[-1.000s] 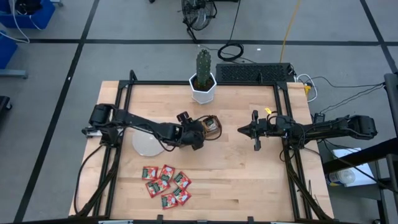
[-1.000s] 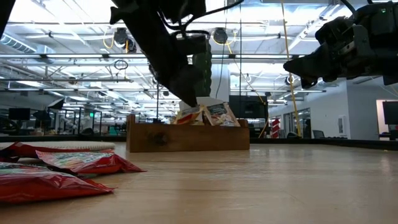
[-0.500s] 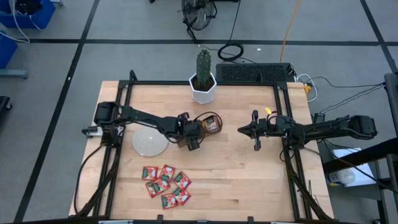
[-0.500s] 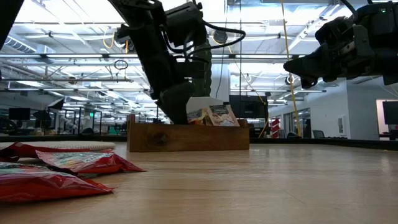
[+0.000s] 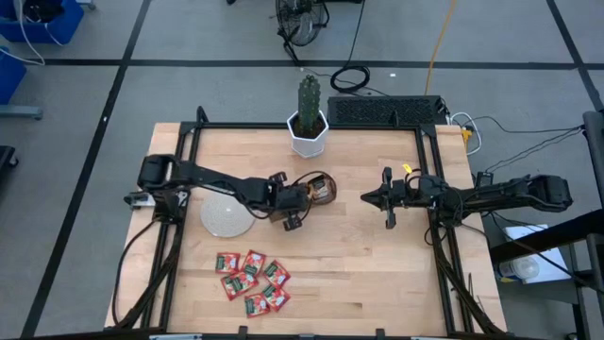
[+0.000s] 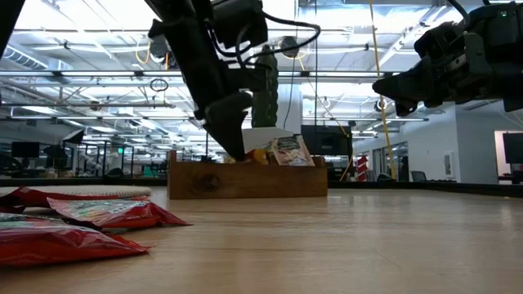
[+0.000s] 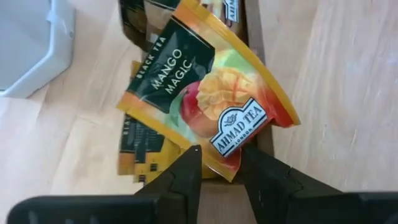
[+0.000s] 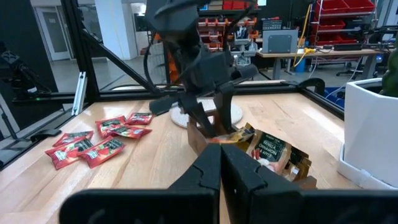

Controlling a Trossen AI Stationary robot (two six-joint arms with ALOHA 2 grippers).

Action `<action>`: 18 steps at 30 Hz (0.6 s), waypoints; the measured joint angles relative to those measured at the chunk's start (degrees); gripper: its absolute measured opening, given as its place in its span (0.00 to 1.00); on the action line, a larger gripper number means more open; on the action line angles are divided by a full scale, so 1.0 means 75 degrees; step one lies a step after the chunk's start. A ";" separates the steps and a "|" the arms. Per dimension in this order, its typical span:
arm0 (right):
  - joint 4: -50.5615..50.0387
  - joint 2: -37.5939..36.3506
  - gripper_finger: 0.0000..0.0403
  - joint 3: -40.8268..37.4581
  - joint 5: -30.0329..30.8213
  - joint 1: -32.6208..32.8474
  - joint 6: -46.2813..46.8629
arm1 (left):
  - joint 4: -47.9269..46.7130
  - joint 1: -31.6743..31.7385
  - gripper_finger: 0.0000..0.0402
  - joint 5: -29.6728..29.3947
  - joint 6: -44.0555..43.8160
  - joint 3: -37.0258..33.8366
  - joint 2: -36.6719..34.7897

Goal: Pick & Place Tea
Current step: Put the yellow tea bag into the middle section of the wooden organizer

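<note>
One orange-yellow sachet (image 7: 211, 99) now sits between the left gripper (image 7: 219, 163) fingers, which have closed in on its edge above the wooden tray (image 6: 245, 180). It seems grasped. Red sachets (image 5: 252, 276) wait on the counter (image 5: 359, 264); the right gripper (image 5: 366, 197) hangs closed, empty.

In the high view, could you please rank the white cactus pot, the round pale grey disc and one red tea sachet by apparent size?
1. Round pale grey disc
2. White cactus pot
3. Red tea sachet

Both arms (image 5: 217, 181) matte black w/ black cabling; end effector (image 7: 219, 163) fingers dark, wedge-shaped.
</note>
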 joint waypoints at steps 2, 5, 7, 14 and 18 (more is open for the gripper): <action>0.0002 0.0000 0.00 -0.0001 0.0000 -0.0002 0.0000 | -0.0049 -0.0020 0.29 -0.0006 -0.0006 0.0000 -0.0108; 0.0000 0.0000 0.00 0.0000 0.0000 -0.0003 0.0000 | -0.0128 -0.0020 0.29 -0.0026 -0.0012 0.0000 -0.0280; 0.0000 0.0000 0.00 0.0000 0.0000 0.0000 0.0001 | -0.0150 -0.0020 0.29 -0.0131 -0.0017 0.0000 -0.0310; 0.0000 0.0003 0.00 -0.0001 0.0000 -0.0001 0.0001 | -0.0544 0.0085 0.29 -0.1018 -0.0672 -0.0007 -0.0249; 0.0012 0.0000 0.00 0.0000 0.0000 -0.0002 0.0001 | -0.0523 0.0152 0.29 -0.1024 -0.0682 -0.0012 -0.0251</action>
